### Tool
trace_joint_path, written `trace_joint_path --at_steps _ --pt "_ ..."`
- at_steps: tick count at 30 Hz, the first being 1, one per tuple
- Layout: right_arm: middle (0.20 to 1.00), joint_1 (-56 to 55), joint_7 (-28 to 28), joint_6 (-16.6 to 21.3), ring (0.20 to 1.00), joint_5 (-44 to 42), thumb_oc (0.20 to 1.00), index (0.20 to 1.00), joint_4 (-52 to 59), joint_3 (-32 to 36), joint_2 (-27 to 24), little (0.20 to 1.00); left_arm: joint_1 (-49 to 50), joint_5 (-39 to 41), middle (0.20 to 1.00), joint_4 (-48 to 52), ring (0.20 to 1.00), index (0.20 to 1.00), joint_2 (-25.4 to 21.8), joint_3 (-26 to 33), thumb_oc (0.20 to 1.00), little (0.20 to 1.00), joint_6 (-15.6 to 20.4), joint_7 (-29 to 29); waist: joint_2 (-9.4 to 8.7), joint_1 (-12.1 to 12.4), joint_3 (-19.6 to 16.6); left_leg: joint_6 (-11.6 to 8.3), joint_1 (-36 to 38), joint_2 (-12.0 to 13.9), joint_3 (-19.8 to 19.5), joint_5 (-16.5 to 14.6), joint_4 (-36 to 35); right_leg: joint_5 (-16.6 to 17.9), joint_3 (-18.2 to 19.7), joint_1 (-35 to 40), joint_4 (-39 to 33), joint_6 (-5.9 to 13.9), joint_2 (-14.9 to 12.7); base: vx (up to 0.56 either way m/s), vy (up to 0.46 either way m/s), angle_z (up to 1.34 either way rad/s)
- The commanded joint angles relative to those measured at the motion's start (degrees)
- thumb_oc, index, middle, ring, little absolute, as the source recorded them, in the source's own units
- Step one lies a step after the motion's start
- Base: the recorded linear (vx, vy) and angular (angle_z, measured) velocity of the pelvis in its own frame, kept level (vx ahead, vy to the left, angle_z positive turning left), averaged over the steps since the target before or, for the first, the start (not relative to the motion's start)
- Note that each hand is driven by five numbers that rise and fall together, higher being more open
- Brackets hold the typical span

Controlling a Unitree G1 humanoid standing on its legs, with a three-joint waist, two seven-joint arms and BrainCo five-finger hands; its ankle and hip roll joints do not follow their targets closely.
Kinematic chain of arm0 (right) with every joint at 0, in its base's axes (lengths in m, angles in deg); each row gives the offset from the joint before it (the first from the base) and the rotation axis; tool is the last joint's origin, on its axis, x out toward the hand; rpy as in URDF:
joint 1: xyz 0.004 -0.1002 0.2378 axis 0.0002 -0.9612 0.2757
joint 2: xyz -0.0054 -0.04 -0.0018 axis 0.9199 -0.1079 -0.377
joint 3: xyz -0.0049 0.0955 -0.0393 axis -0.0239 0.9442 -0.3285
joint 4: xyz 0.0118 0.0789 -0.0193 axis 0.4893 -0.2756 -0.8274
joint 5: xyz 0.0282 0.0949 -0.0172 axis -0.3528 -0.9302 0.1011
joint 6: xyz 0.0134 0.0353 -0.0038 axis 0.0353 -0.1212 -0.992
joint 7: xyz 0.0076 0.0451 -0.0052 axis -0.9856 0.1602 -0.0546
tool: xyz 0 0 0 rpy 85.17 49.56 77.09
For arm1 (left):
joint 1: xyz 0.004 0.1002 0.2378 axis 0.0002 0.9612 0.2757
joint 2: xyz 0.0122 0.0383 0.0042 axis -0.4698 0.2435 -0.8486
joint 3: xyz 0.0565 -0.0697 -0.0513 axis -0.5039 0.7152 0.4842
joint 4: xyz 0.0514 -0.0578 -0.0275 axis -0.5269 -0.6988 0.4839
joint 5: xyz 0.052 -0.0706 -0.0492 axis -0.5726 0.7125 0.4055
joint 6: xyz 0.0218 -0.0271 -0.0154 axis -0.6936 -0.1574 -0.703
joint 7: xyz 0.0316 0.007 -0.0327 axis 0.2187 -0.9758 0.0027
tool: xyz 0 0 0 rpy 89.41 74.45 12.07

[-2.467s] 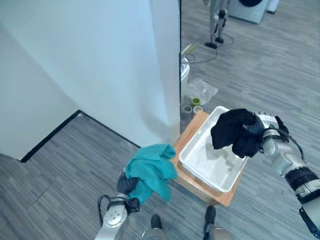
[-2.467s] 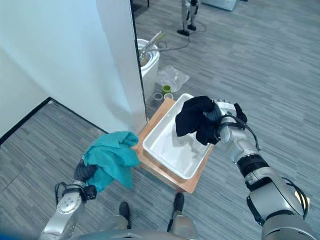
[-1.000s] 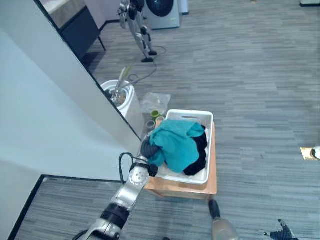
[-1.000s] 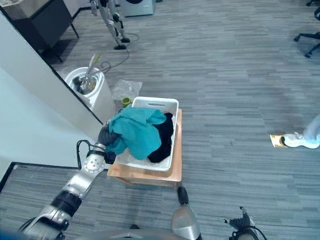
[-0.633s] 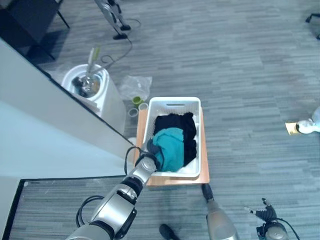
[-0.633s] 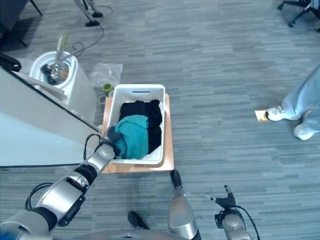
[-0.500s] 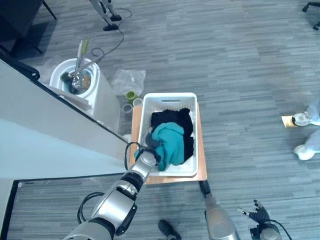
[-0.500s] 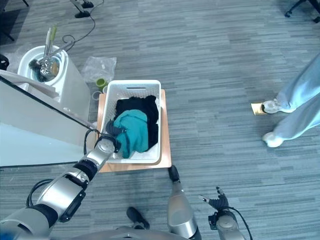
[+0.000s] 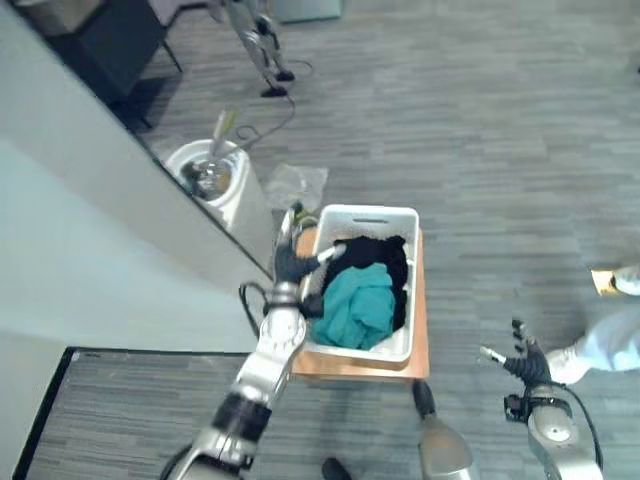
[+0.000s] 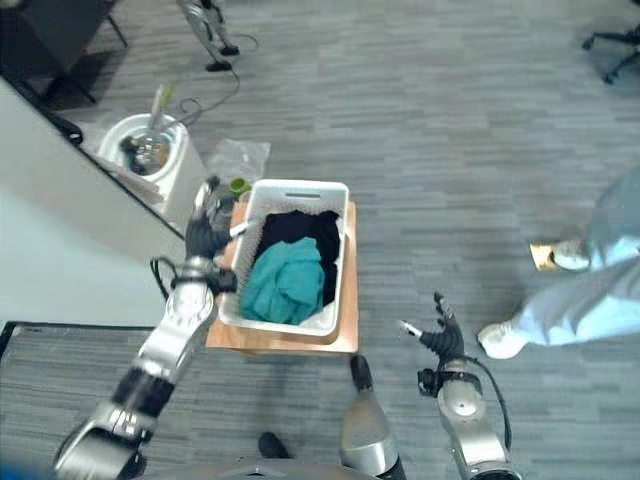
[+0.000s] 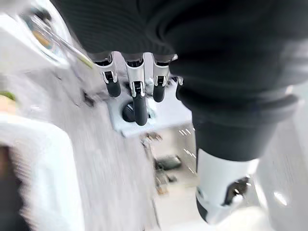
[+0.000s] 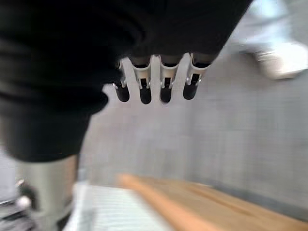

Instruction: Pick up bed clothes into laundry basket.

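A white laundry basket (image 9: 365, 216) sits on a low wooden table (image 9: 420, 345) on the grey plank floor (image 9: 500, 150). Inside it lie two pieces of clothing: a teal cloth (image 9: 360, 305) heaped toward the near end, and a black cloth (image 9: 375, 255) behind it toward the far end, partly under the teal one. The left hand (image 9: 292, 262) is raised just beside the basket's left rim, its fingers straight and spread, holding nothing; its own wrist view shows the same straight fingers (image 11: 139, 103) with nothing between them. The right hand (image 10: 437, 336) is low on the robot's right side, well apart from the basket, with fingers spread open and empty; in the right wrist view the fingers (image 12: 144, 91) hang straight above the floor and an edge of the table. Left of the basket stand a white bin (image 9: 215, 180) and a crumpled clear plastic bag (image 9: 295, 185), next to a pale wall (image 9: 90, 230). A person's light trouser leg and white shoe (image 10: 505, 340) show at the right edge.
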Motion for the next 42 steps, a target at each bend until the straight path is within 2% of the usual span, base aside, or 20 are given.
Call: trace_joint_path --at_steps 1,4,6,7,11,12,13,14,15,21,32,35,36,37,39,40,41,42 --pt "1.0 1.5 0.2 3.3 1.0 1.4 1.0 1.0 1.7 1.4 1.0 1.0 1.8 2.0 1.0 1.0 1.0 1.0 -2.0 2.9 1.0 1.0 4.0 -1.6 -3.17 1.3 -4.4 -0.85 -0.7 1.2 -3.5 1.5 0.7 -8.6 -2.5 6.6 1.3 3.76 -3.8 0.04 -0.012 0.22" --pt "1.0 2.4 -0.4 3.5 1.0 1.3 1.0 1.0 3.4 1.4 1.2 1.0 6.6 1.9 1.0 3.5 1.0 1.0 -2.2 3.9 1.0 1.0 4.1 -3.0 -3.47 2.6 -4.8 -0.68 -0.8 1.2 -4.1 1.6 0.7 -8.7 -2.9 6.9 1.3 3.45 -3.8 0.01 -0.006 0.14" --pt "1.0 3.4 -1.8 3.7 1.0 0.6 1.0 1.0 4.9 1.1 1.2 1.0 11.4 2.2 1.0 4.3 1.0 1.0 -2.1 5.9 1.0 1.0 4.4 -3.9 -3.88 4.8 -5.3 -0.4 -0.6 1.0 -5.1 1.6 0.7 -8.9 -3.6 7.8 1.3 3.26 -3.8 0.02 0.006 0.14" --pt "1.0 3.3 -1.8 3.7 1.0 0.6 1.0 1.0 4.9 1.0 1.2 1.0 11.5 2.2 1.0 4.4 1.0 1.0 -2.2 5.9 1.0 1.0 4.3 -4.0 -3.9 4.7 -5.3 -0.4 -0.6 1.0 -5.1 1.6 0.7 -9.0 -3.6 7.9 1.3 3.27 -3.8 0.02 0.007 0.15" --pt "1.0 3.9 -2.4 3.6 1.0 -0.2 1.0 1.0 6.5 0.9 1.9 1.0 16.3 6.7 1.0 5.1 1.0 1.0 0.1 8.8 1.0 1.0 5.2 -3.7 -4.6 6.9 -5.6 -0.06 -0.6 0.6 -6.7 1.4 0.7 -9.2 -4.7 8.8 1.3 3.22 -4.1 0.02 0.001 0.22" --pt "1.0 2.9 -1.4 -1.4 1.0 2.0 1.0 1.0 1.8 1.0 6.9 1.0 6.3 14.1 1.0 -4.5 1.0 1.0 -1.0 -7.8 1.0 1.0 -0.7 -17.6 -1.6 8.8 2.1 4.83 -3.3 -5.6 -19.0 1.2 1.2 -11.9 -5.1 -0.6 22.6 4.88 -1.1 0.01 0.004 0.14" --pt "1.0 2.5 -1.0 -1.2 1.0 1.9 1.0 1.0 2.4 1.3 6.9 1.0 5.9 13.5 1.0 -3.9 1.0 1.0 -1.0 -7.5 1.0 1.0 -0.7 -16.6 -1.38 8.8 1.9 4.97 -2.8 -5.4 -18.6 1.2 1.4 -11.6 -4.9 -0.9 22.5 4.39 -1.1 0.01 -0.006 0.22" --pt "1.0 1.7 -1.1 -1.1 1.0 2.7 1.0 1.0 3.6 1.5 6.3 1.0 5.7 13.3 1.0 -3.0 1.0 1.0 -1.0 -6.8 1.0 1.0 -0.3 -15.9 -1.42 9.1 1.1 5.17 -2.8 -5.6 -17.6 0.4 1.5 -13.1 -5.8 0.5 19.2 3.47 -1.7 0.03 -0.025 0.2" --pt "1.0 1.9 -0.9 -1.2 1.0 3.3 1.0 1.0 3.5 0.9 6.1 1.0 6.3 13.1 1.0 -2.2 1.0 1.0 -0.8 -6.5 1.0 1.0 -0.3 -15.6 -1.66 9.6 0.4 5.32 -2.7 -6.0 -17.0 0.2 1.7 -13.3 -6.5 2.7 16.1 2.83 -2.1 0.07 -0.037 0.17" --pt "1.0 0.6 -2.6 -1.7 1.0 6.2 1.0 1.0 6.4 -0.3 3.3 1.0 8.7 14.2 1.0 0.2 1.0 1.0 0.5 -5.0 1.0 1.0 0.0 -13.7 -1.83 10.5 -2.9 4.67 -1.3 -5.5 -14.1 0.6 1.2 -12.5 -5.5 9.6 6.1 2.02 -0.8 0.06 -0.036 -0.23" --pt "1.0 -0.3 -1.9 -1.4 1.0 10.2 1.0 1.0 8.2 -1.6 1.3 1.0 9.7 15.3 1.0 -0.4 1.0 1.0 2.2 -5.6 1.0 1.0 0.3 -11.5 -1.93 10.3 -3.3 3.15 -0.5 -4.4 -14.4 1.3 2.2 -13.4 -5.2 13.1 3.1 0.53 0.7 0.0 -0.07 -0.05" --pt "1.0 0.1 -1.6 -1.3 1.0 11.5 1.0 1.0 9.2 -1.5 0.3 1.0 10.0 15.9 1.0 -0.5 1.0 1.0 2.3 -5.5 1.0 1.0 0.5 -11.3 -1.99 10.2 -2.9 2.9 -1.3 -4.1 -14.6 0.7 5.1 -13.8 -5.0 13.1 3.1 0.04 1.0 -0.07 -0.093 -0.03" --pt "1.0 0.2 -0.9 -0.8 1.0 12.7 1.0 1.0 10.6 -1.0 -0.8 1.0 10.2 17.1 1.0 0.3 1.0 1.0 2.2 -5.9 1.0 1.0 1.1 -11.5 -2.44 10.5 -1.2 1.39 -5.6 -2.9 -15.1 1.6 13.9 -14.5 -5.0 14.0 2.9 -1.24 1.3 -0.16 -0.184 -0.04" --pt "1.0 0.3 -0.7 -0.8 1.0 12.7 1.0 1.0 11.0 -0.8 -1.1 1.0 10.1 17.5 1.0 0.5 1.0 1.0 2.2 -6.1 1.0 1.0 1.3 -11.4 -2.56 10.8 -0.3 0.48 -8.0 -2.1 -15.8 4.0 18.9 -14.6 -5.0 14.6 2.7 -1.82 1.5 -0.21 -0.239 -0.04" --pt "1.0 0.6 -0.2 -0.8 1.0 12.6 1.0 1.0 11.4 -0.5 -2.1 1.0 9.3 18.5 1.0 0.9 1.0 1.0 2.2 -6.5 1.0 1.0 1.2 -11.2 -2.87 11.7 2.0 -3.62 -14.3 -1.2 -18.4 11.9 29.9 -14.4 -5.1 15.9 2.1 -3.29 1.9 -0.14 -0.15 -0.04" --pt "1.0 0.7 -0.2 -0.8 1.0 12.6 1.0 1.0 11.3 -0.5 -2.1 1.0 9.3 18.5 1.0 0.9 1.0 1.0 2.1 -6.5 1.0 1.0 1.2 -11.2 -2.76 11.5 2.0 -3.74 -14.6 -1.1 -18.7 11.9 30.3 -14.4 -5.3 15.8 2.0 -3.37 2.1 -0.15 -0.185 -0.15" --pt "1.0 0.8 -0.2 -1.0 1.0 12.6 1.0 1.0 11.3 -0.5 -2.6 1.0 9.5 18.8 1.0 1.3 1.0 1.0 2.0 -6.4 1.0 1.0 1.4 -11.4 -3.54 12.1 3.1 -3.74 -18.1 -0.9 -17.9 13.2 35.0 -14.6 -5.1 16.6 1.3 -4.17 2.2 -0.09 -0.17 -0.27" --pt "1.0 0.8 -0.2 -1.3 1.0 12.6 1.0 1.0 10.9 -0.5 -2.6 1.0 10.1 18.8 1.0 1.4 1.0 1.0 2.1 -6.2 1.0 1.0 1.3 -11.5 -3.73 12.3 3.1 -2.67 -18.9 -0.4 -16.4 12.2 35.1 -14.9 -5.1 16.9 1.3 -4.32 2.3 -0.08 -0.163 -0.47"
